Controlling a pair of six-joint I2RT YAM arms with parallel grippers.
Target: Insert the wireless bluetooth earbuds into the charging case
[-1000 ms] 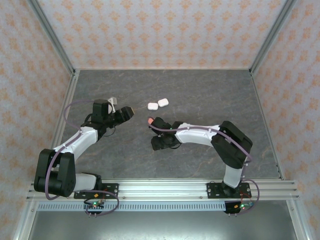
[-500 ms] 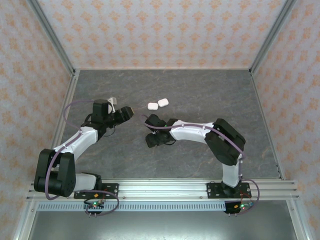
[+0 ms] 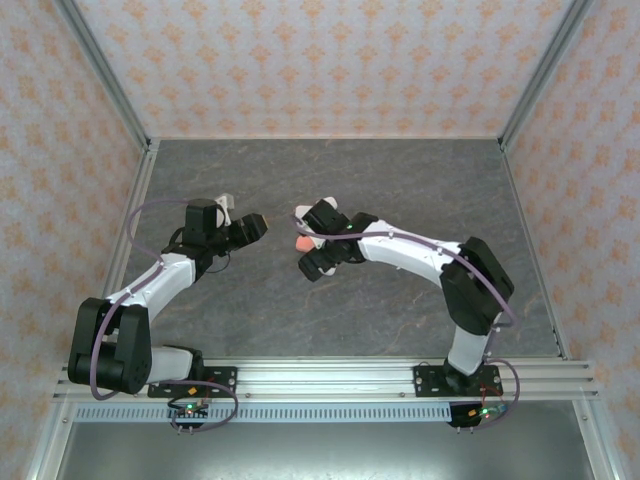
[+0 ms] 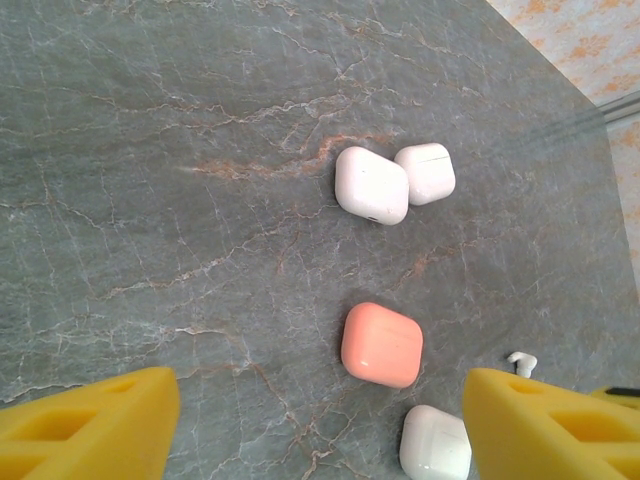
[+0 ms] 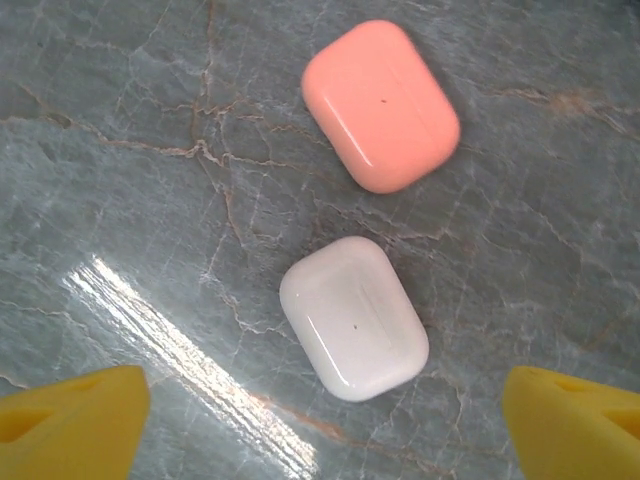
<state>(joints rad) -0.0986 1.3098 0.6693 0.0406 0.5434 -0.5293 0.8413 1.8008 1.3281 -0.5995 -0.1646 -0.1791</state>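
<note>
Your left claw (image 4: pixel 320 425) is spread wide, with nothing between its yellow fingers (image 4: pixel 90 425). It hangs above the grey, veined worktop (image 4: pixel 150 180).

In the left wrist view, four closed charging cases lie flat ahead of the claw. Two white cases (image 4: pixel 372 185) sit farthest away, touching each other at one corner. A pink case (image 4: pixel 381 344) lies nearer, well apart from that pair. A fourth white case (image 4: pixel 435 443) lies nearest, just beside the pink one and cut off by the lower edge of the picture.

One tiny white earbud (image 4: pixel 520 360) lies loose on the worktop. It is outside every case, just above the finger on the right of that picture, and near the fourth white case without touching it.

Your right claw (image 5: pixel 325 425) is also spread wide and empty, its yellow fingers in the two lower corners of the right wrist view. Ahead of it, the pink case lies toward the top. A white case (image 5: pixel 354 317) lies just beside it, closer to the claw. The two do not touch, and you cannot tell which of the white cases this one is.

From overhead, both arms reach inward from the near edge. Their claws are near each other, but apart, around the middle of the worktop.
</note>
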